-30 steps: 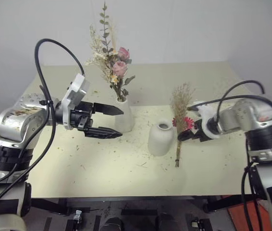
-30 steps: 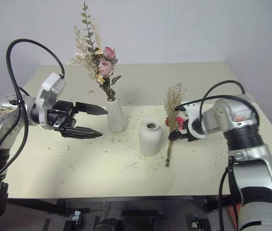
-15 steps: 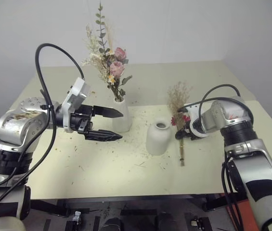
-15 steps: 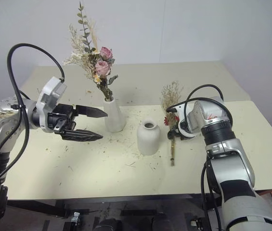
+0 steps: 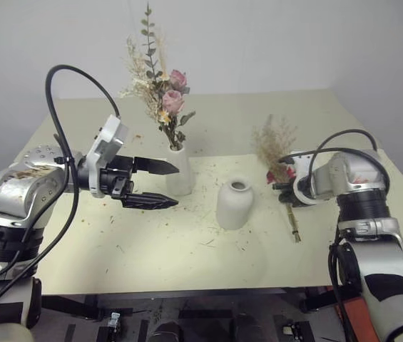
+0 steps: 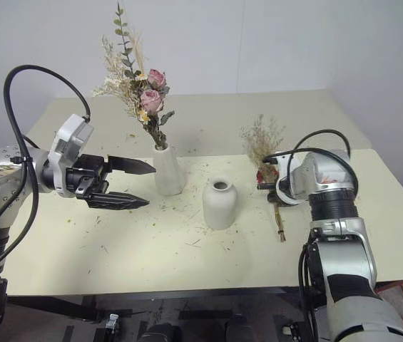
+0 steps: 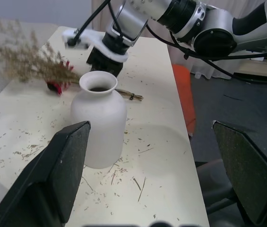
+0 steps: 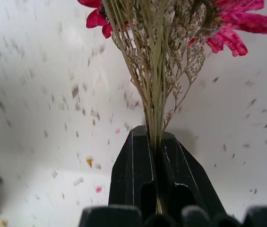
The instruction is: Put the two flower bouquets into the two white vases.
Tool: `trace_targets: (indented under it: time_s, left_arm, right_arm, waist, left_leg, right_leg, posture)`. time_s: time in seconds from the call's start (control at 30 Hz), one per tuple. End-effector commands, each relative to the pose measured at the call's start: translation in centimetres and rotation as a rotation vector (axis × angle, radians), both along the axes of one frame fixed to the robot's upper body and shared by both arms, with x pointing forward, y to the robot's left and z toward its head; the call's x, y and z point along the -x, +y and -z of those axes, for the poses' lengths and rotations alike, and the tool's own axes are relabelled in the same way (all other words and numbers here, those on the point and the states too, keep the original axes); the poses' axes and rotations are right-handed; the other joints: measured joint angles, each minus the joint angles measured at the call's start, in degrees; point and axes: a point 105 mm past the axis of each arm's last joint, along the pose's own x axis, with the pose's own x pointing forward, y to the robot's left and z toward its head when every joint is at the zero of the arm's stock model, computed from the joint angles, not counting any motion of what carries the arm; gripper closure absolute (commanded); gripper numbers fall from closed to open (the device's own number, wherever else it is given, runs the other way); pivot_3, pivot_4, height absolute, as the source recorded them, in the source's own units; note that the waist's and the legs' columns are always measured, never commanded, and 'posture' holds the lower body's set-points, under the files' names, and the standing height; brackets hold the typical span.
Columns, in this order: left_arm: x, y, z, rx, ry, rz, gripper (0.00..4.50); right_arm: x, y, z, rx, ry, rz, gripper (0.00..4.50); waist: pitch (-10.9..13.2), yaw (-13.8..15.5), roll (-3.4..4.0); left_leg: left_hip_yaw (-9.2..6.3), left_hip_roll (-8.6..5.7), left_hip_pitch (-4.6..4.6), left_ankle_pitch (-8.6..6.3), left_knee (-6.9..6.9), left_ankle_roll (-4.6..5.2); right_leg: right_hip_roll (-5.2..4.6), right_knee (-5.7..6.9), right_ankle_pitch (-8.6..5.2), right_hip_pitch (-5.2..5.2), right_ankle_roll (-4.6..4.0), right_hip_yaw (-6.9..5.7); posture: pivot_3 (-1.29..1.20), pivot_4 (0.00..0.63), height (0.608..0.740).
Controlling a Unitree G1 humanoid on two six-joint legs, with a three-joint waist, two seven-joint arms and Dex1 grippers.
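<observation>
Black right gripper (image 8: 155, 142): 2 fingers pressed together on thin tan stems, clamped just below the flower heads.
Grass bouquet (image 5: 278, 153): wispy tan plumes, 2 red-pink daisies; tilted, stem ends low over the table (image 5: 187, 249).
Left gripper (image 5: 160, 184): fingers spread apart, empty, beside the tall vase.
Squat vase (image 5: 235, 204): matte white, rounded, small mouth, empty, between both grippers.
Tall vase (image 5: 180, 171): slim, tapering, white; holding the rose bouquet (image 5: 164, 96), upright.
</observation>
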Motion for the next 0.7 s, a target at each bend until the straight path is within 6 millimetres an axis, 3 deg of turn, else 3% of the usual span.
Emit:
trace_targets:
  time_s: [0.03, 0.27, 0.33, 0.57, 0.7]
  left_arm:
    - [0.0, 0.2, -1.2, 0.001, -0.043, 0.000, 0.00]
    - [-0.4, 0.2, -1.4, 0.003, -0.043, 0.004, 0.00]
    - [-0.4, 0.2, -1.4, 0.003, -0.041, 0.011, 0.00]
    - [-0.3, 0.0, -1.2, -0.003, -0.034, 0.028, 0.00]
    - [-0.3, 0.0, -1.2, -0.003, -0.032, 0.031, 0.00]
  right_arm:
    - [-0.8, -1.2, -5.9, -0.013, -0.363, 0.017, 4.49]
    - [1.0, -0.9, -11.5, -0.133, -0.834, -0.049, 4.49]
    - [2.0, -0.1, -13.2, -0.236, -0.940, -0.104, 4.49]
    - [5.6, 4.7, -17.7, -0.348, -1.189, -0.369, 4.49]
    - [7.2, 7.2, -18.7, -0.408, -1.219, -0.484, 4.49]
  waist:
    - [0.00, -0.02, 0.00]
    - [0.00, -0.36, 0.00]
    - [0.00, -0.42, 0.00]
    - [0.00, -0.21, 0.01]
    - [0.00, -0.21, 0.02]
  left_leg:
    - [0.00, 0.00, 0.00, 0.00, -0.02, 0.00]
    - [0.05, 0.03, 0.06, 0.00, -0.02, 0.00]
    - [0.09, 0.06, 0.09, 0.00, -0.02, 0.01]
    - [0.08, 0.06, 0.09, 0.02, -0.03, 0.04]
    - [0.06, 0.08, 0.09, 0.02, -0.03, 0.04]
  right_leg:
    - [0.00, 0.00, 0.00, 0.00, 0.00, 0.00]
    - [0.02, 0.00, 0.00, 0.01, 0.00, 0.02]
    - [0.04, 0.01, 0.00, 0.00, 0.00, 0.04]
    - [0.04, 0.09, 0.00, 0.00, 0.00, 0.04]
    - [0.04, 0.10, 0.00, -0.01, 0.00, 0.04]
  posture:
    - [0.00, 0.150, 0.740]
    - [0.00, 0.150, 0.740]
    - [0.00, 0.150, 0.740]
    - [0.00, 0.150, 0.740]
    - [0.00, 0.150, 0.740]
